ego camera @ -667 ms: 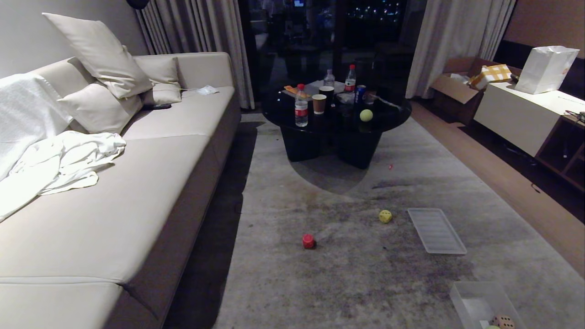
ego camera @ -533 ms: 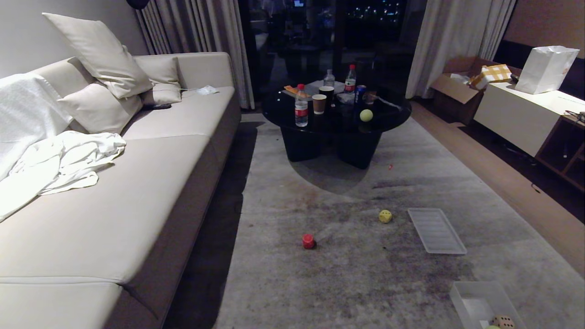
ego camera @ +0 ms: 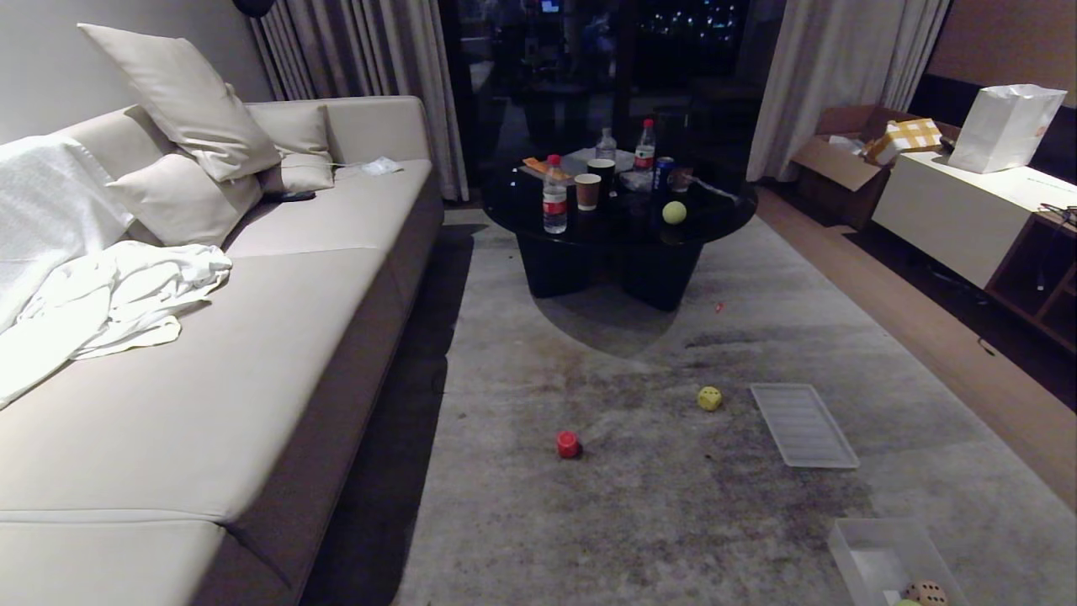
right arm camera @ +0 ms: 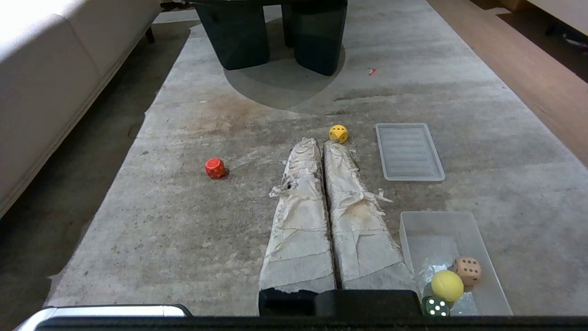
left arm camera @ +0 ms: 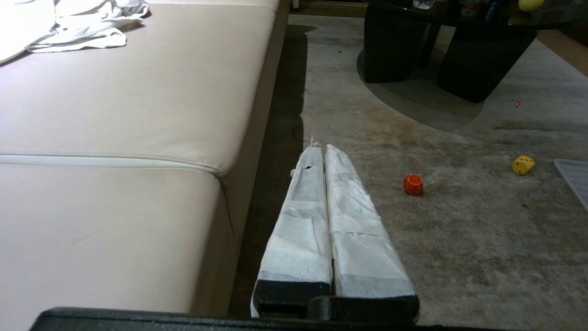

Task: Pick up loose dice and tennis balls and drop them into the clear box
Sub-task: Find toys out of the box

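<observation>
With both claws clenched empty, the yellow die (right arm camera: 338,134) sits just beyond the right gripper (right arm camera: 321,143), nearer than the left gripper (left arm camera: 320,148).

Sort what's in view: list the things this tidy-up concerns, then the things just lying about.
Job:
- red die on the rug
- yellow die on the rug
- yellow-green tennis ball on the black round table
- clear plastic box, already holding a tan die, a dark green die and a tennis ball

Lying about:
- ribbed translucent lid
- water bottles
- paper cup
- white cloth on the beige sofa
</observation>
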Robot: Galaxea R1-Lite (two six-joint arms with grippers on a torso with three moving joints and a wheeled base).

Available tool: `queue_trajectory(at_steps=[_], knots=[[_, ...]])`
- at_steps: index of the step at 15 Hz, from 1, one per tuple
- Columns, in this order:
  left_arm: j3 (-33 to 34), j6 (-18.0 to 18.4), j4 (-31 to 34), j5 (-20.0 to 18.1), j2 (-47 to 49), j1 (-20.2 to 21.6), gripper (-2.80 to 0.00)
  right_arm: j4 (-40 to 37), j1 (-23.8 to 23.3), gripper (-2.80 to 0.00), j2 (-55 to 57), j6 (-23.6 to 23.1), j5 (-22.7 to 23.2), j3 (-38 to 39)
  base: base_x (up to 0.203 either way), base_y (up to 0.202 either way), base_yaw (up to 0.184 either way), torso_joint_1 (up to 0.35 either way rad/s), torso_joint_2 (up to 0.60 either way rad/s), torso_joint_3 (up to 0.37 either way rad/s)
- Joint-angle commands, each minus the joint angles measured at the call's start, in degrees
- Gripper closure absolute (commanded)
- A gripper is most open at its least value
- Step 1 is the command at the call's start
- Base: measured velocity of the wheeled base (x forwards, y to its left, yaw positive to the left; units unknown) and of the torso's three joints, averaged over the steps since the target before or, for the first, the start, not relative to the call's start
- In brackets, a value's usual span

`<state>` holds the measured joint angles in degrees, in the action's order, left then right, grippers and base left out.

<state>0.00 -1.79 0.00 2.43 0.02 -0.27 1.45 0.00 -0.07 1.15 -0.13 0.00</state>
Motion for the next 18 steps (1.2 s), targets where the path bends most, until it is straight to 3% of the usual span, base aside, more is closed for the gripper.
queue_trajectory(at_steps=[1,18], knots=[[0.1,-0.1,0.0,0.0,0.1,0.0,0.0,0.0,0.0,0.0,0.1,0.0,0.0,0.7,0.0,0.0,0.0,0.0,0.0,0.0],[0.1,-0.1,0.0,0.0,0.0,0.0,0.0,0.0,0.0,0.0,0.1,0.0,0.0,0.7,0.0,0.0,0.0,0.0,0.0,0.0]])
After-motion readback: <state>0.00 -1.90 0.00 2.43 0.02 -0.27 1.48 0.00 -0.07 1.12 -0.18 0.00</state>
